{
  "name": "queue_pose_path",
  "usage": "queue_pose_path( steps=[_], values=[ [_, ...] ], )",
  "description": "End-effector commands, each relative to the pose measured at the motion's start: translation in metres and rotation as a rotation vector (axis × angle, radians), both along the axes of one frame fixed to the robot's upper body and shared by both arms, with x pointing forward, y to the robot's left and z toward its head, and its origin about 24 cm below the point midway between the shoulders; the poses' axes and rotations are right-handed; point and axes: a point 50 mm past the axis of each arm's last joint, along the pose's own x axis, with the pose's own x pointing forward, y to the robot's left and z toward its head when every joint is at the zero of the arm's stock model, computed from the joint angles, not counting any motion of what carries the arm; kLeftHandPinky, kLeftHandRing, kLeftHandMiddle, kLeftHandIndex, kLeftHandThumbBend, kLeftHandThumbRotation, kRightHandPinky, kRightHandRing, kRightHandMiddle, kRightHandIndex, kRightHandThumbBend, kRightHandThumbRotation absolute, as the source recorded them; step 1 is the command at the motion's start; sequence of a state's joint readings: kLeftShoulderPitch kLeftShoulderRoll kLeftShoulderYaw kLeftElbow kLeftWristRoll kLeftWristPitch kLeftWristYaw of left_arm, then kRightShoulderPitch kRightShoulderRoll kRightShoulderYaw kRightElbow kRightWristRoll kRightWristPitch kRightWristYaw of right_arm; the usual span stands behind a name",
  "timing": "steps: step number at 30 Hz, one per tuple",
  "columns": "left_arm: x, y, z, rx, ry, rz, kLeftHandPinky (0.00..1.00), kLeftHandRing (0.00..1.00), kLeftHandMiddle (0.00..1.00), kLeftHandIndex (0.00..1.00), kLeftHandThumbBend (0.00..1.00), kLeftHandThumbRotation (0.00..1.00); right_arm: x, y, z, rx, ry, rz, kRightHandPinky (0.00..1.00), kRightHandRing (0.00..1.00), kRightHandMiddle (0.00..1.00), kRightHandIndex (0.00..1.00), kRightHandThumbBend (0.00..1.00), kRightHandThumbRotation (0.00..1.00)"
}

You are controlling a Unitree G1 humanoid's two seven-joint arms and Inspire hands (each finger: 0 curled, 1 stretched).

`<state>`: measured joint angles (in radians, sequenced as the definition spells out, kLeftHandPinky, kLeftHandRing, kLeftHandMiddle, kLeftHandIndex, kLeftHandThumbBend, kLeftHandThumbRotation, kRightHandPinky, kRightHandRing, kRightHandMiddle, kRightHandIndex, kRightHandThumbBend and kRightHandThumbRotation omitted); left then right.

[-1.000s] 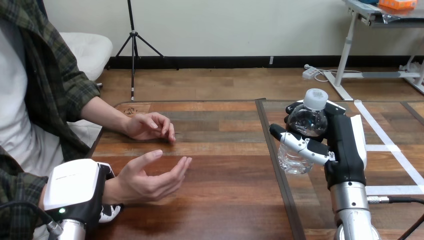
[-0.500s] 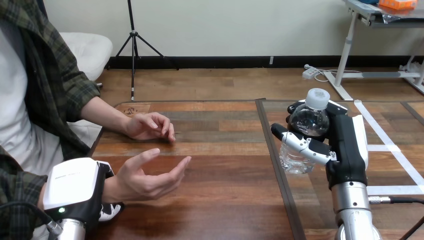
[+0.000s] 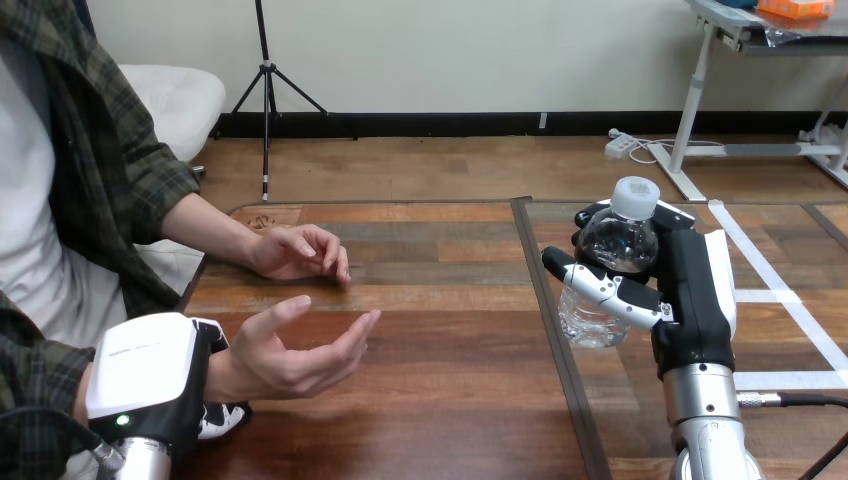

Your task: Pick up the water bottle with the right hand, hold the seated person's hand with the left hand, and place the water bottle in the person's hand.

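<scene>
A clear water bottle (image 3: 617, 243) with a white cap is held upright above the table's right half, my right hand (image 3: 692, 300) shut on it with its thumb across the bottle's front. At the lower left my left hand (image 3: 150, 375) wraps the person's wrist, its white shell on top and its fingers (image 3: 222, 420) curled underneath. The person's hand (image 3: 290, 360) sticks out from my grip, thumb up and fingers loosely cupped, a little above the table. The bottle is well to the right of that palm, apart from it.
The person's other hand (image 3: 297, 251) rests curled on the table (image 3: 450, 400) further back at the left. A dark seam (image 3: 550, 300) splits the tabletop, and white tape lines (image 3: 785, 300) mark its right part.
The bottle and my right hand have edged slightly to the right. The person's open hand has lifted a touch in my left hand's grip.
</scene>
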<state>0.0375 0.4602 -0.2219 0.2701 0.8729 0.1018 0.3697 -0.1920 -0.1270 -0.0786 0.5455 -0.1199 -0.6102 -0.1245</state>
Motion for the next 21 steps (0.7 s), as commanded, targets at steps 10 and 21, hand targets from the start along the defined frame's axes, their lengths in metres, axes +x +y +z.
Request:
queue_pose_path(
  steps=[10,21],
  values=[
    [0.0070,-0.0072,0.0011,-0.028,-0.045,-0.032,0.31,0.34,0.39,0.40,0.78,0.00,0.0183,0.0009,0.0382,-0.016,-0.160,0.022,0.36,0.42,0.48,0.48,0.69,0.00],
    [0.0064,-0.0128,0.0051,-0.052,-0.101,-0.066,0.28,0.32,0.37,0.38,0.80,0.00,0.0183,0.0018,0.0390,-0.017,-0.166,0.027,0.35,0.41,0.48,0.48,0.69,0.00]
  ],
)
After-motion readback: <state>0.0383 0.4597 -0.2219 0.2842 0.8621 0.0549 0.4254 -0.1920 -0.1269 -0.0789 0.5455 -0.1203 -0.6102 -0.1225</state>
